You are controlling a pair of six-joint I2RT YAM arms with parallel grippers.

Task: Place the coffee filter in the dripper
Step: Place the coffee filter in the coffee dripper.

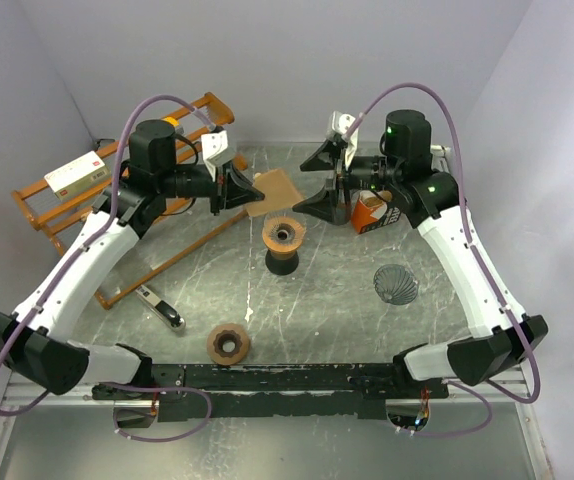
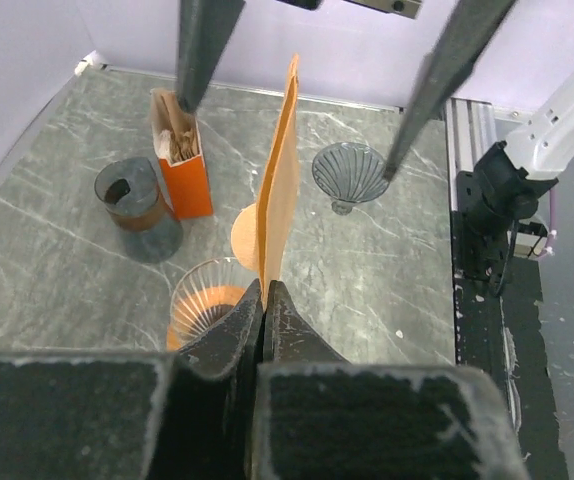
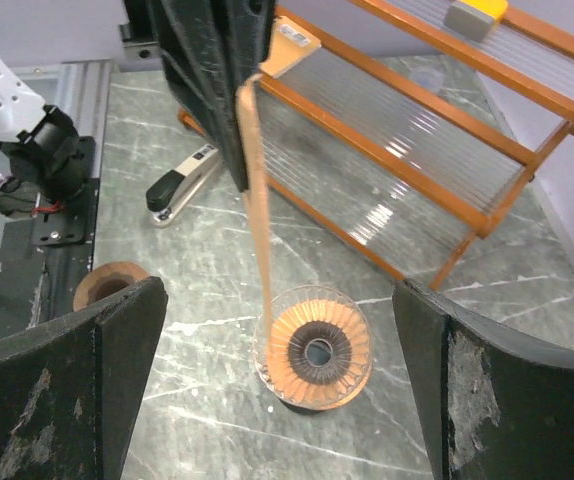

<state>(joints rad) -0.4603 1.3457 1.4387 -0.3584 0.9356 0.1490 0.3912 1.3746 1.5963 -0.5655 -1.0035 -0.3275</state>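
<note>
A brown paper coffee filter (image 1: 275,190) is pinched by its edge in the left gripper (image 1: 237,188), whose fingers are pressed tight on it. It hangs with its lower edge near the rim of the orange ribbed dripper (image 1: 284,235), and the right gripper (image 1: 319,182) faces it with fingers spread wide, holding nothing. Everything stands on a grey, white-veined marble-patterned table (image 1: 317,310) enclosed by plain pale walls (image 1: 267,60); a white box (image 1: 74,172) on the wooden rack (image 1: 207,100) carries a red label too small to read.
</note>
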